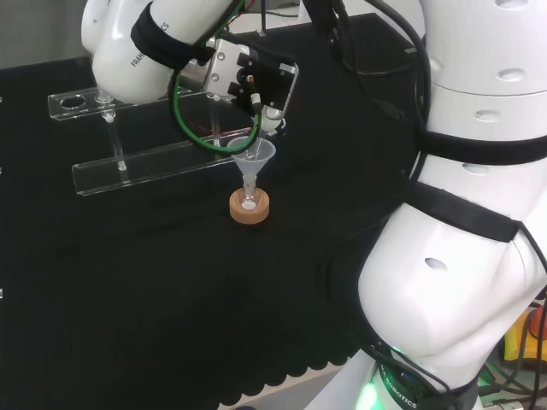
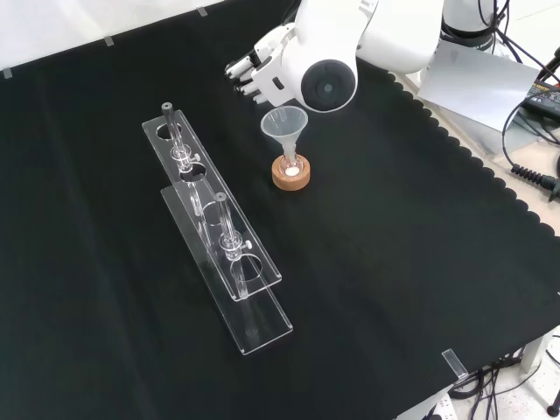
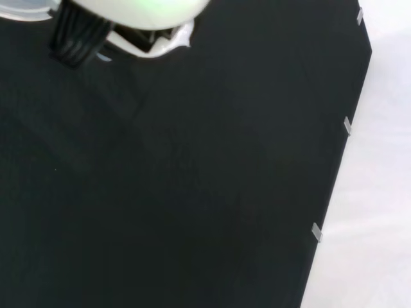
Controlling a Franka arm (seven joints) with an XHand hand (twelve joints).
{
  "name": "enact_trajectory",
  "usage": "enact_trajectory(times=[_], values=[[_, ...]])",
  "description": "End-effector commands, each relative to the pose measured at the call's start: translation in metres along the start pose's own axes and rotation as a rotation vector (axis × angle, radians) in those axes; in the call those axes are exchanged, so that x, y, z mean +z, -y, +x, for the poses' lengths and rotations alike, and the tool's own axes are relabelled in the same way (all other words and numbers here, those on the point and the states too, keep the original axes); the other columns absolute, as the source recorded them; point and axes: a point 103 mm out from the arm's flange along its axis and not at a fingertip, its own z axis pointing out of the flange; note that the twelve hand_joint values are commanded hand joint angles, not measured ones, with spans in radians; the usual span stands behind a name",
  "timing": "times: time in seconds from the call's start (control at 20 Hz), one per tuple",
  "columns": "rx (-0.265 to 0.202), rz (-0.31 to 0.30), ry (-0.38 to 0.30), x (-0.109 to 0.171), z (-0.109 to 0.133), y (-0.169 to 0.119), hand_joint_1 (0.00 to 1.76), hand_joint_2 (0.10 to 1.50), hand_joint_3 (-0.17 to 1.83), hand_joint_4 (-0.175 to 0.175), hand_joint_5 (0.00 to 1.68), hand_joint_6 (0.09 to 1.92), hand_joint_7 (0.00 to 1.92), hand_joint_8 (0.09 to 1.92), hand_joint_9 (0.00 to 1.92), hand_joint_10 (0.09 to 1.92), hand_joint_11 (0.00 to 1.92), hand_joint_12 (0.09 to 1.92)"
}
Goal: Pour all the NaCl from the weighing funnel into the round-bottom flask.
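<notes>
A small round-bottom flask stands on a cork ring mid-cloth, with a clear glass funnel in its neck. White powder shows at the flask's bottom. The hand hovers just above and behind the funnel, its fingers curled. In the head view a thin clear piece, the weighing funnel, slants down from the hand into the funnel's mouth. The arm's link with its grey cap hides part of the hand in the front view.
A long clear two-tier acrylic rack with holes and posts stands left of the flask in the front view, behind it in the head view. The cloth's scalloped edge runs at the right. The wrist view faces bare black cloth and its edge.
</notes>
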Motion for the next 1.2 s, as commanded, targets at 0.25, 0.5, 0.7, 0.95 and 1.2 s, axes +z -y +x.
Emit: enact_trajectory(times=[0.25,0.5,0.7,0.95,1.2], values=[[0.013,0.007,0.033,-0.0064,0.0016,0.0006,1.08,0.65,0.82,0.175,1.1,1.04,0.55,0.65,0.72,0.51,0.32,1.34],[0.012,0.014,0.048,-0.0075,0.0026,-0.0004,1.08,0.65,0.82,0.175,1.1,1.04,0.54,0.65,0.72,0.51,0.32,1.34],[0.013,0.02,0.066,-0.0076,0.0037,-0.0006,1.08,0.65,0.82,0.175,1.11,1.04,0.54,0.65,0.72,0.51,0.32,1.34],[0.013,0.015,0.089,-0.0098,0.0054,0.0009,1.09,0.65,0.82,0.175,1.11,1.04,0.54,0.65,0.72,0.51,0.32,1.34],[0.004,-0.004,0.113,-0.0115,0.0064,0.0011,1.09,0.65,0.82,0.175,1.11,1.03,0.54,0.65,0.71,0.51,0.32,1.34]])
